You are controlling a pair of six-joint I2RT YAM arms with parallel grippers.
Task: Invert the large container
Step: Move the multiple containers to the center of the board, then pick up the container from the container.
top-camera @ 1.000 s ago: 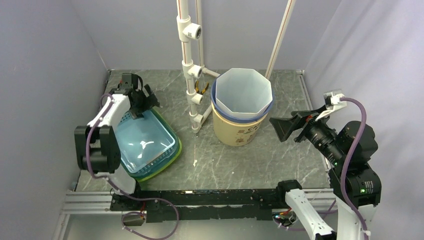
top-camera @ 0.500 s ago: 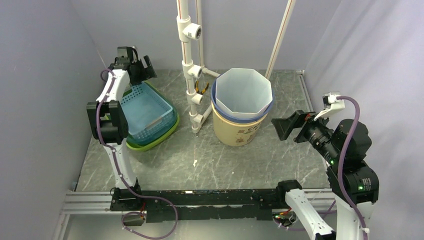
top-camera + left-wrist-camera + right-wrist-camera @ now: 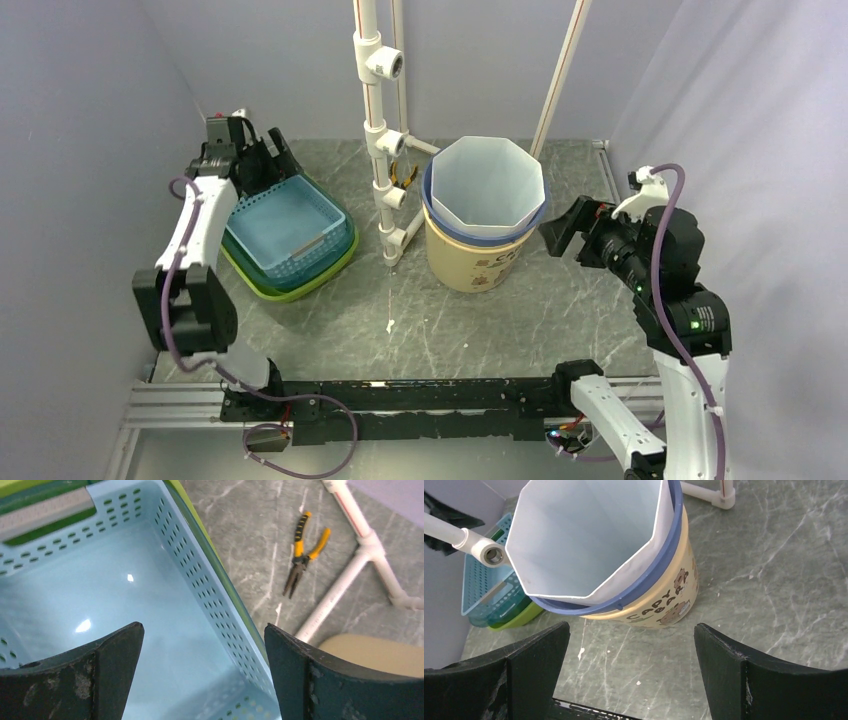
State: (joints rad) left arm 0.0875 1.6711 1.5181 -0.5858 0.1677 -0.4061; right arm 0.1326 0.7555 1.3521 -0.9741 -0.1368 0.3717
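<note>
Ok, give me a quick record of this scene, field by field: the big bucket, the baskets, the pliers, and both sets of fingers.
large container: beige bucket, upright, open end up, not yet turned
inside it: blue-rimmed bucket and pale octagonal liner, nested
baskets: light blue basket nested over a green basket, left of the bucket
pliers: flat on the table, by the white pipe frame
left fingers: open, over the blue basket, holding nothing
right fingers: open, to the bucket's right, not touching it
</note>
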